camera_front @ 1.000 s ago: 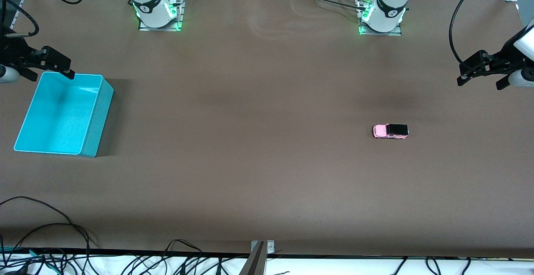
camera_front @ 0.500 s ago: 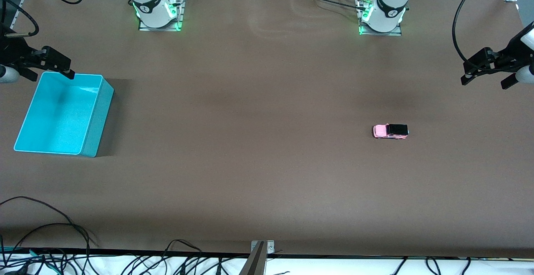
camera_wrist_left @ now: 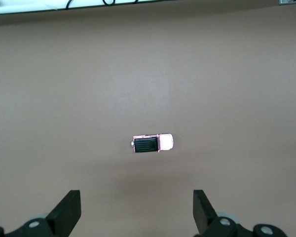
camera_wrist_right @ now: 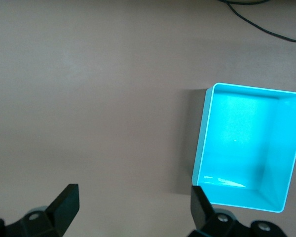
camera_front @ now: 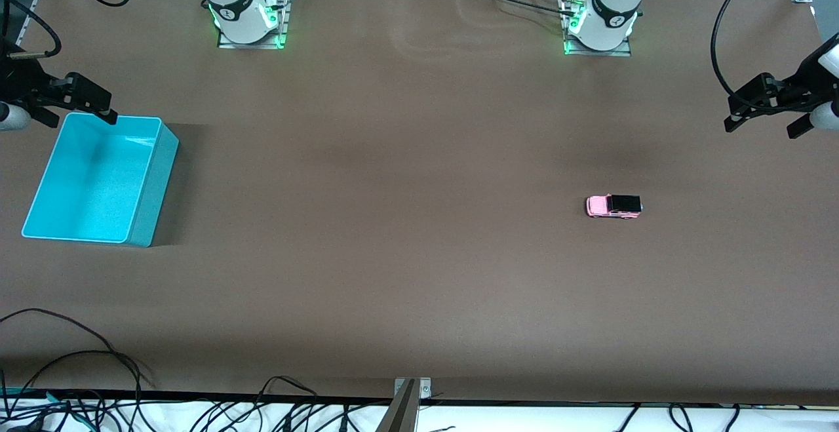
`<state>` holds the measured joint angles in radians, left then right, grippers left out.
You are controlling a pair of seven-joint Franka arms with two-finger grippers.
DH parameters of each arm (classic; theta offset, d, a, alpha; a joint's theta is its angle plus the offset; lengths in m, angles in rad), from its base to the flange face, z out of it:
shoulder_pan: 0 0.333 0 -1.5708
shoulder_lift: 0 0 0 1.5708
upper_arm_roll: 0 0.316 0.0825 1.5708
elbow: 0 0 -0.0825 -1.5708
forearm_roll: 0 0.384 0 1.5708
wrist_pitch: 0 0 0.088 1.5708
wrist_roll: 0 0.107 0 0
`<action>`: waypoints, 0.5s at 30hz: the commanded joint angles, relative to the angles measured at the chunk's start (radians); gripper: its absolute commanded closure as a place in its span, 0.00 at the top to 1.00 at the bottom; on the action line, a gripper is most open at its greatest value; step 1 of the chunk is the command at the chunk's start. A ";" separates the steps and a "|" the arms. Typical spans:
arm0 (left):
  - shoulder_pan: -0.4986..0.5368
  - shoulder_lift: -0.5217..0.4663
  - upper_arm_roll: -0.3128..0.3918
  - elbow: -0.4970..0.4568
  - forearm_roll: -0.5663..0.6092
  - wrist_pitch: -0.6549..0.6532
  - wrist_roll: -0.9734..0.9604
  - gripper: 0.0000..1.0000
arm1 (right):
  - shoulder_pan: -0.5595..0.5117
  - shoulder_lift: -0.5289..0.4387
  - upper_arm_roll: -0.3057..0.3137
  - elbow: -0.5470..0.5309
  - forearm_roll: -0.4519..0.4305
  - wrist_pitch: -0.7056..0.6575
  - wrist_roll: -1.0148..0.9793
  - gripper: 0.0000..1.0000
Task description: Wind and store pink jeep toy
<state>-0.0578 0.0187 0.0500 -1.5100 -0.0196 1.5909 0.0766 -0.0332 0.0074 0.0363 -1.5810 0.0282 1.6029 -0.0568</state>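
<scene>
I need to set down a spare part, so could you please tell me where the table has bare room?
Bare brown table runs between the turquoise bin and the pink jeep toy, and from both toward the front camera. Only the corner with the loose black cables is crowded.

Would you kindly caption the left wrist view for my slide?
Open left pincer above the brown table, pink jeep toy lying untouched.

You have a brown table [camera_front: 419, 176] spread across the whole workspace. Along its edge nearest the front camera, loose black cables [camera_front: 78, 379] trail over the brown surface and onto a white strip [camera_front: 196, 415]. A small metal bracket [camera_front: 413, 387] sits at the middle of that edge.
</scene>
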 commanded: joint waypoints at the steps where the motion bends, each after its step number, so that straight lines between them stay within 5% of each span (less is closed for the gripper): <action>1: 0.006 0.003 0.002 0.028 -0.013 -0.026 -0.009 1.00 | -0.001 0.006 -0.004 0.019 0.012 -0.012 -0.012 1.00; 15: 0.000 0.049 0.001 0.016 -0.008 -0.029 -0.003 1.00 | -0.002 0.008 -0.004 0.019 0.012 -0.012 -0.011 1.00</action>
<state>-0.0545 0.0216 0.0519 -1.5101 -0.0196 1.5791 0.0766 -0.0336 0.0083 0.0353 -1.5810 0.0282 1.6029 -0.0568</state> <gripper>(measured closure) 0.000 0.000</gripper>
